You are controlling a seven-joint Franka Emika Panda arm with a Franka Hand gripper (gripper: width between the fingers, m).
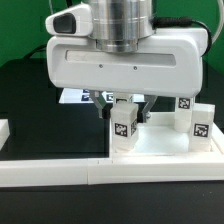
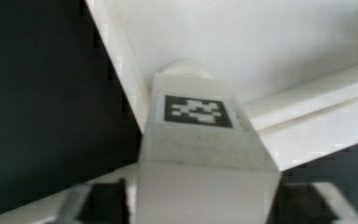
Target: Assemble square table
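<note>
One arm upright above the table top, end effector pointing down — fingers closing around a tagged leg.

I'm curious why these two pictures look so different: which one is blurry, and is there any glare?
Exterior view: fairly sharp, tags readable on the legs, the arm's big white housing fills the top. Wrist view: soft and close, the leg between the fingers looms large, the gripper fingers are dark blurs, white surfaces wash out.

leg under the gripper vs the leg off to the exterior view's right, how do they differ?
The leg under the gripper stands between the gripper fingers; the right leg stands free, untouched. The first sits nearer the middle of the view, the second by the exterior view's right edge. Both are white, upright, and carry a black-and-white tag.
</note>
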